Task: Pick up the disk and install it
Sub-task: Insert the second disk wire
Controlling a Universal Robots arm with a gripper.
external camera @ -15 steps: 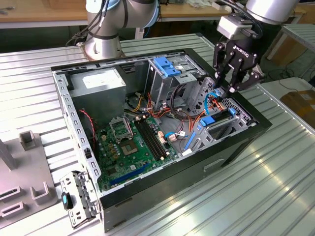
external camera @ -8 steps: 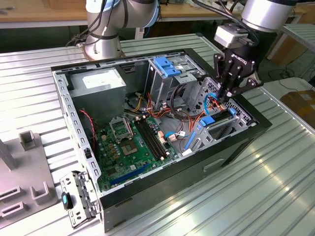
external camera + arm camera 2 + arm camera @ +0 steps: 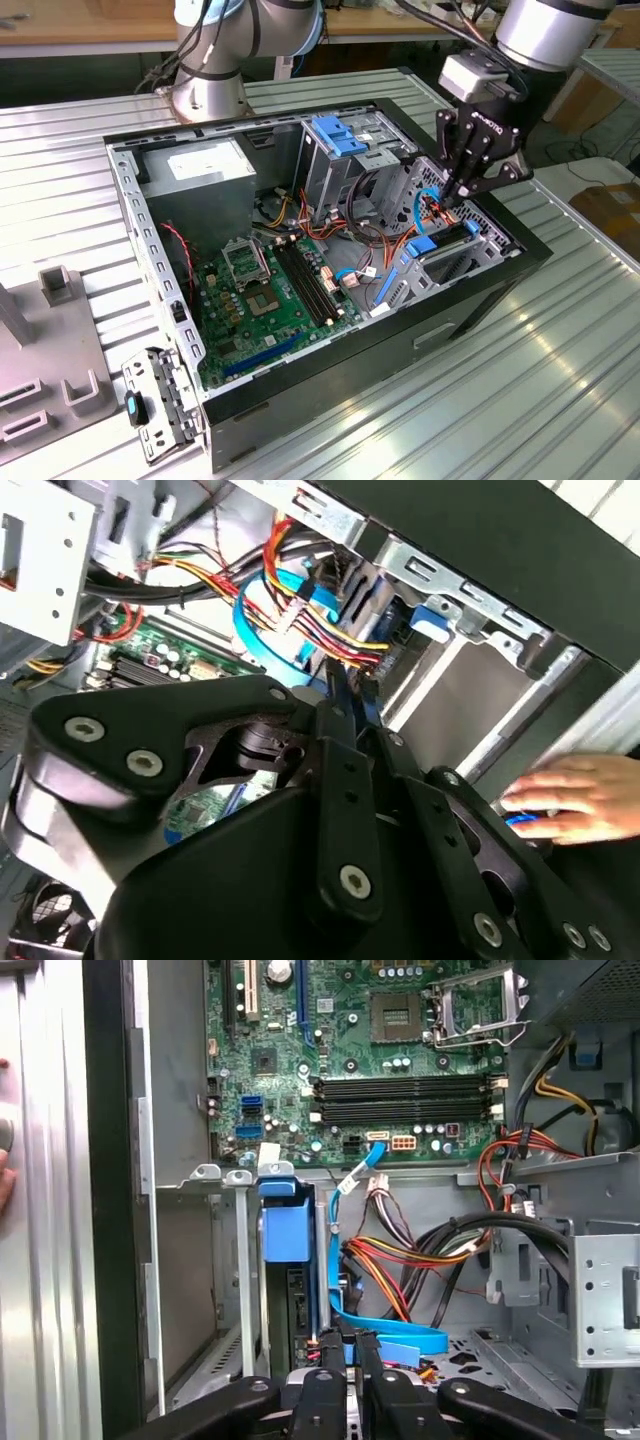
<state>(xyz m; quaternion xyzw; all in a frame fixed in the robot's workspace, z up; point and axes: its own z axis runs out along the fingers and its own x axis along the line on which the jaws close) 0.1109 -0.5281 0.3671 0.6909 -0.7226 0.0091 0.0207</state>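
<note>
Down among the colored cables (image 3: 400, 1260) inside the open computer case (image 3: 480, 290): the gripper (image 3: 350, 1355), jaws close together, clamped on cabling. Just beyond, slotted upright in the metal bay (image 3: 240, 1290): the disk (image 3: 297, 1305), blue-bracketed. Farther back, the green motherboard (image 3: 350, 1050).

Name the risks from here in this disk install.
1. The hand sits low in the case among loose cables; moving could snag or pinch them.
2. A person's fingers lie by the case wall near the arm; a swing might strike them.
3. The disk stands between bay rails; a skewed push could jam it.
</note>
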